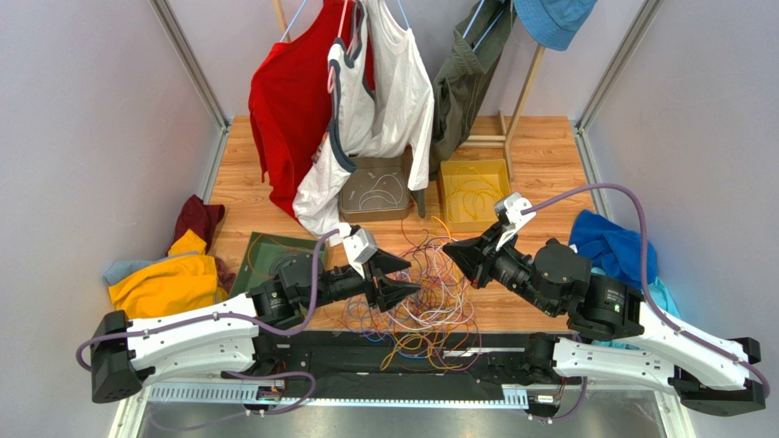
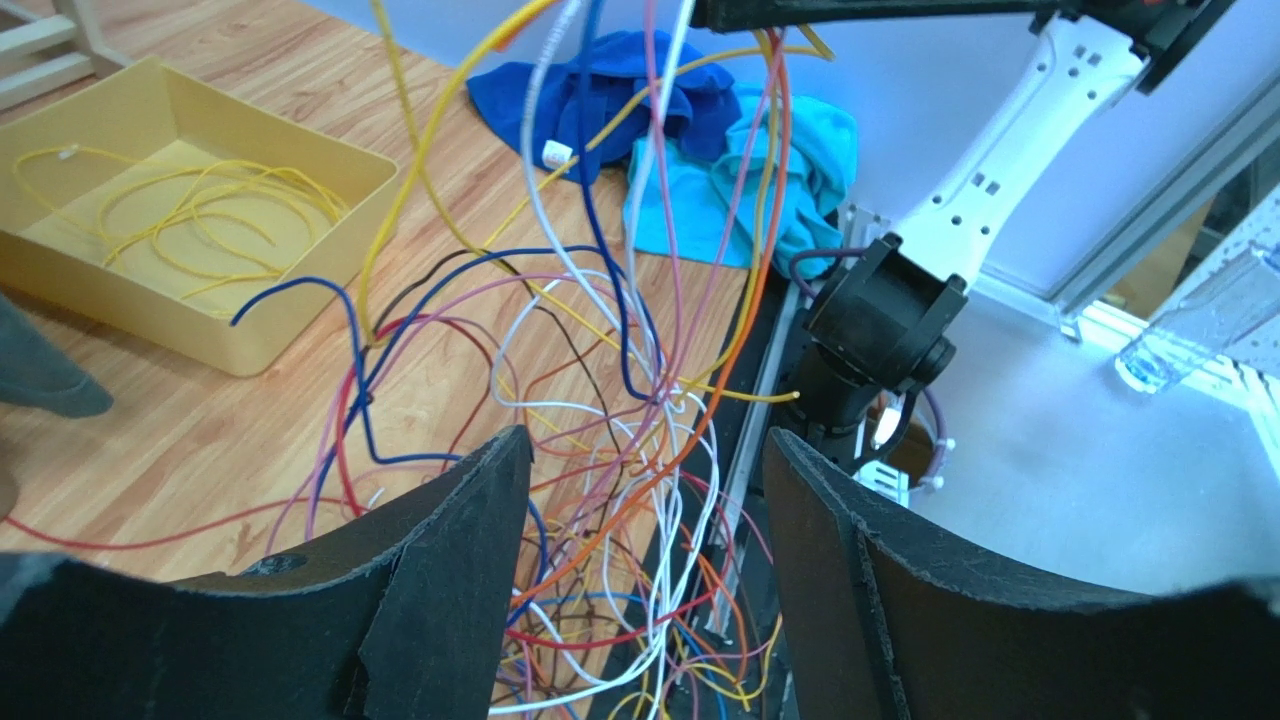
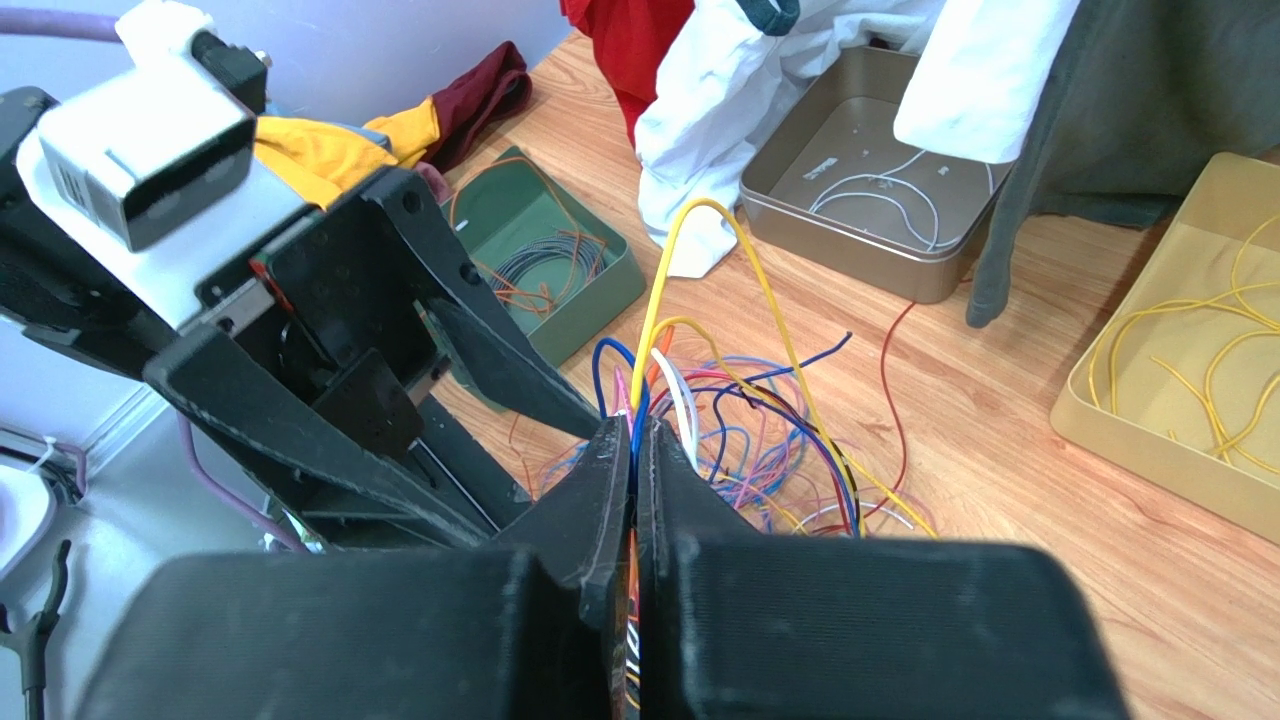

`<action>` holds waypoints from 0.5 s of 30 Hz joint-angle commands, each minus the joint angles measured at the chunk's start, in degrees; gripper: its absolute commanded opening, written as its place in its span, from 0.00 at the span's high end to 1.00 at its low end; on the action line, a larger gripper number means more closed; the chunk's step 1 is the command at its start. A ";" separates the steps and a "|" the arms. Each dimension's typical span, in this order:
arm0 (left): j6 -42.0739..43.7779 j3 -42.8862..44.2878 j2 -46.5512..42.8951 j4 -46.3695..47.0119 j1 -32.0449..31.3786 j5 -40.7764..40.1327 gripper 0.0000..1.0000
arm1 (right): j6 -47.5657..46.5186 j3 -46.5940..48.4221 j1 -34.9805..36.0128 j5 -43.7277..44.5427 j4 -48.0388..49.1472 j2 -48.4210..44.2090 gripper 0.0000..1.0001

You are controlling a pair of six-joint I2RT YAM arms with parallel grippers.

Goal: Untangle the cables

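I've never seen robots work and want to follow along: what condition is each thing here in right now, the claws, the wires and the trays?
cables, tangled in a loose snarl, some strands pulled up.
right gripper, shut on cables.
left gripper, open, nothing gripped.
yellow tray, holds yellow wires.
grey tray, holds white wires.
green tray, holds orange and bluish wires.
white shirt, hanging up.

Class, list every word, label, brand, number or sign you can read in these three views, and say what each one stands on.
No text can be read in any view.
The white wrist camera on the left arm has fine dark marks on its side, too small to read.
No lettering shows on the cables, the yellow tray or the hanging white shirt.
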 commanded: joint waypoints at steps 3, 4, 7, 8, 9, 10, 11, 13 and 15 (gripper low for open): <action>5.16 -0.42 3.34 6.71 -1.57 1.21 0.34 | 0.49 0.55 0.25 -0.63 1.50 0.01 1.00; 5.60 -0.24 4.04 6.88 -1.66 0.42 0.34 | 0.58 0.55 0.25 -0.90 1.58 -0.07 1.00; 6.22 -0.15 7.29 8.90 -1.57 -1.33 0.34 | 1.19 0.64 0.25 -1.78 1.93 0.02 1.00; 6.13 0.11 8.35 10.12 -1.66 -1.78 0.36 | 1.37 0.73 0.25 -2.04 2.02 0.02 1.00; 6.13 0.98 10.62 10.22 -1.57 -2.04 0.37 | 1.28 0.73 0.25 -1.96 1.85 0.10 1.00; 6.04 1.42 11.51 10.22 -1.57 -1.87 0.42 | 1.28 0.73 0.17 -1.87 1.67 0.02 1.00; 5.78 1.78 12.22 10.22 -1.66 -1.61 0.44 | 1.28 0.82 0.25 -1.26 1.50 -0.07 1.00; 5.26 1.96 13.01 10.66 -1.57 -1.17 0.60 | 1.45 0.73 0.25 -1.25 1.15 -0.42 1.00; 4.99 1.00 11.88 10.75 -1.66 -1.52 0.72 | 1.46 0.56 0.25 -0.99 0.88 -1.12 1.00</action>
